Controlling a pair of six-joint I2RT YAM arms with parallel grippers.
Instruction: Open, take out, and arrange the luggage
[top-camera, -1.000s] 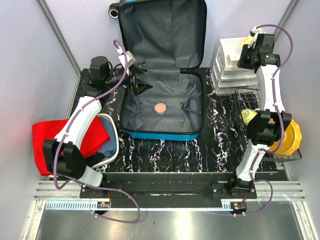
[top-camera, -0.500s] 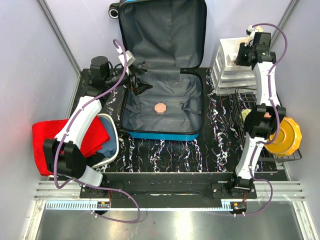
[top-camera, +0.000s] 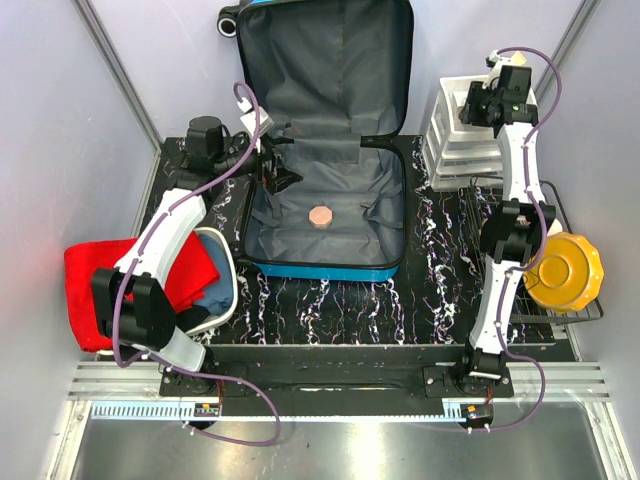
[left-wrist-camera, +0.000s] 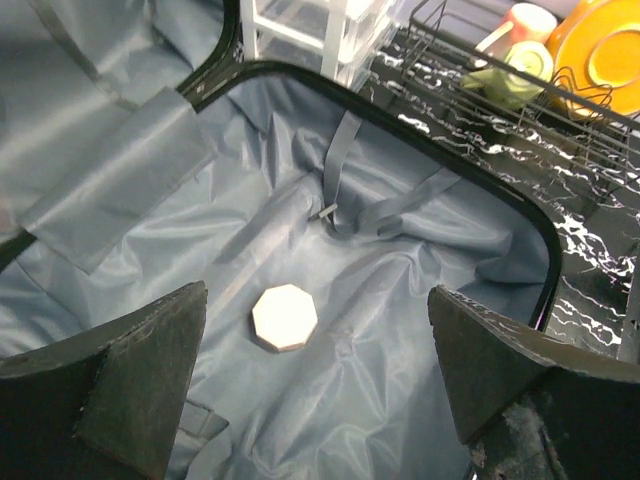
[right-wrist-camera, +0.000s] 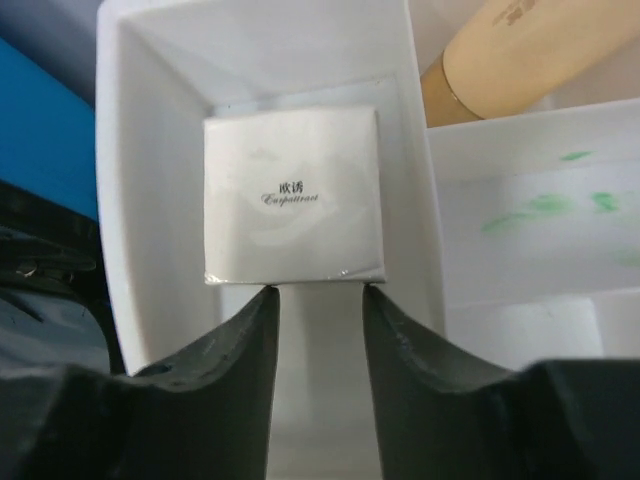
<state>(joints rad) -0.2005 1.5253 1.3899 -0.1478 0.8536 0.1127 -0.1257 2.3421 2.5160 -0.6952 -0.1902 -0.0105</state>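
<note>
Left gripper (top-camera: 277, 168) is spread wide and empty, hanging over the left side of the luggage (top-camera: 330, 90) base. In its wrist view we see both fingers (left-wrist-camera: 130, 370) at the lower corners, with grey lining and a small octagonal disc between them.

Right gripper (top-camera: 474, 108) is at upper right of the overhead frame, above the top of the white drawer unit (top-camera: 450, 150). In its wrist view the jaws are partly parted with bare tray floor showing in the gap. The fingertips (right-wrist-camera: 262, 305) sit right at the near edge of a flat white packet (right-wrist-camera: 292, 195) (printed text on it) lying in a white compartment (right-wrist-camera: 150, 200). We can't tell if they touch it, and nothing is clamped. A tan cylinder (right-wrist-camera: 520, 50) is in the next compartment, upper right.

The luggage is at upper centre of the overhead frame, open, with the lid propped up toward the back wall and the base flat on the black marbled table (top-camera: 440, 290). A small octagonal disc (top-camera: 321, 215) lies mid-base on the lining.

At right centre is a wire rack (top-camera: 475, 215) with a yellow plate (top-camera: 565, 270). At lower left, a red cloth (top-camera: 85, 280) lies beside a white tub (top-camera: 228, 268).
</note>
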